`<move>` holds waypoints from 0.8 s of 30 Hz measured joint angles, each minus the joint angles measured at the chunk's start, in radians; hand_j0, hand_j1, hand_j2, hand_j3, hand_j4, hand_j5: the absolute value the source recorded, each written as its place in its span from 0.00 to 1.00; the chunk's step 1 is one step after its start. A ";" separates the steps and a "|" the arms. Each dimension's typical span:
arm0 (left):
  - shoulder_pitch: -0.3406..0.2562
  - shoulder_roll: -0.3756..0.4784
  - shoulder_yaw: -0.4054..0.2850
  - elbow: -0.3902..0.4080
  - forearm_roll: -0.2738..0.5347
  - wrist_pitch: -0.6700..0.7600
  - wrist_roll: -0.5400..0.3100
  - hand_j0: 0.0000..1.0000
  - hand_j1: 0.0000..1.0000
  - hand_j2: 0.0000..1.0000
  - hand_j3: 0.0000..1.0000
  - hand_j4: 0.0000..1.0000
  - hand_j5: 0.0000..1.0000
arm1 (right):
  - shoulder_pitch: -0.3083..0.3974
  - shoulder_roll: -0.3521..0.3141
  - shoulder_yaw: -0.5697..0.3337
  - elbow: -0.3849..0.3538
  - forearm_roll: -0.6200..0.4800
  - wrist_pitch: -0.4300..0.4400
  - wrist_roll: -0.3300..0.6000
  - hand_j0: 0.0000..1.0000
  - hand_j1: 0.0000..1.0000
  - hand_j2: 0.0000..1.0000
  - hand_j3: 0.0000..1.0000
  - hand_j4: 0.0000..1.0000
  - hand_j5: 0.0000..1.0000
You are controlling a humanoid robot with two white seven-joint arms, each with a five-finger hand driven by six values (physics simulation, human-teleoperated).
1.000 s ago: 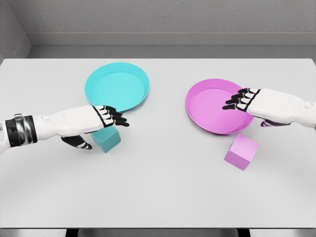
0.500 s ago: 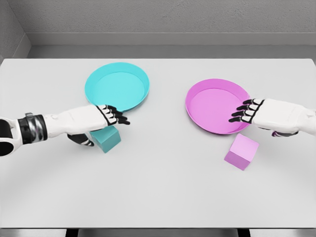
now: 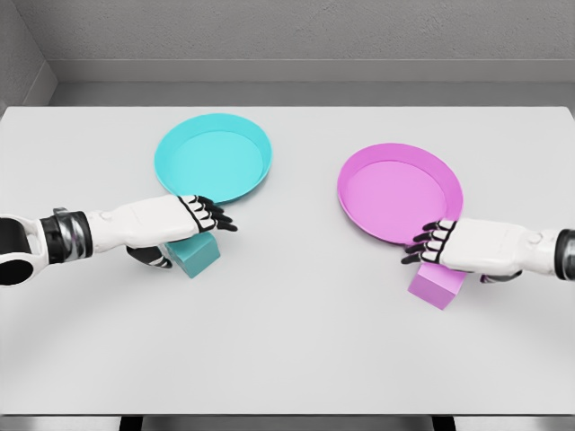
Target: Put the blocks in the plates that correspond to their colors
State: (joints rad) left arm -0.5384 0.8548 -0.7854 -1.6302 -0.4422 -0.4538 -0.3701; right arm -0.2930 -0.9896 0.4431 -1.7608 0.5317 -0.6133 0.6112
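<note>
Blocks and plates sit on a smooth white counter [image 3: 287, 341]. Furthest left, the left robot hand [image 3: 184, 224] reaches in low, fingers extended over the top of the teal block [image 3: 198, 254] and thumb down at its left side; whether it grips the block cannot be told. This block is a matte cube lying just in front of the teal plate [image 3: 213, 157], a shallow round dish with a raised rim. To the right of that plate lies the pink plate [image 3: 400, 192], the same shape. The right robot hand [image 3: 449, 247] hovers at its near rim, fingers slightly curled, directly above the pink block [image 3: 436, 285], a matte cube partly hidden beneath the palm.
</note>
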 measured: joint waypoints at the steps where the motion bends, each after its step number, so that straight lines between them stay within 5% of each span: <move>1: 0.000 0.000 0.000 0.001 -0.003 0.000 0.000 0.95 0.95 0.95 0.95 0.95 0.95 | 0.000 0.000 0.004 0.000 0.000 0.000 0.000 1.00 1.00 1.00 1.00 1.00 1.00; 6: 0.000 -0.001 -0.003 0.002 -0.025 -0.004 0.001 0.74 0.74 0.74 0.74 0.74 0.74 | -0.003 0.000 0.023 0.000 -0.004 0.002 -0.001 1.00 1.00 1.00 1.00 1.00 1.00; 10: -0.005 -0.001 -0.011 0.002 -0.031 -0.010 0.002 0.70 0.70 0.70 0.70 0.70 0.70 | -0.003 0.001 0.026 -0.001 -0.021 0.013 -0.005 1.00 1.00 1.00 1.00 1.00 1.00; 13: -0.006 -0.001 -0.013 0.001 -0.031 -0.011 0.004 0.66 0.66 0.66 0.66 0.66 0.66 | -0.003 0.003 0.024 -0.001 -0.020 0.013 -0.005 0.83 0.83 0.83 0.83 0.83 0.83; 16: -0.006 0.000 -0.015 0.001 -0.032 -0.015 0.006 0.52 0.52 0.52 0.52 0.52 0.52 | -0.003 0.005 0.019 0.000 -0.011 0.006 -0.003 0.81 0.81 0.81 0.81 0.81 0.81; 24: -0.049 -0.005 -0.021 -0.004 -0.026 -0.099 0.006 0.51 0.51 0.51 0.51 0.51 0.51 | -0.003 0.006 0.014 0.006 -0.017 0.002 -0.001 0.72 0.72 0.72 0.72 0.72 0.72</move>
State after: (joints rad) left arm -0.5875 0.8498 -0.8061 -1.6338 -0.4679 -0.5531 -0.3637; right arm -0.2961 -0.9832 0.4570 -1.7546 0.5151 -0.6114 0.6103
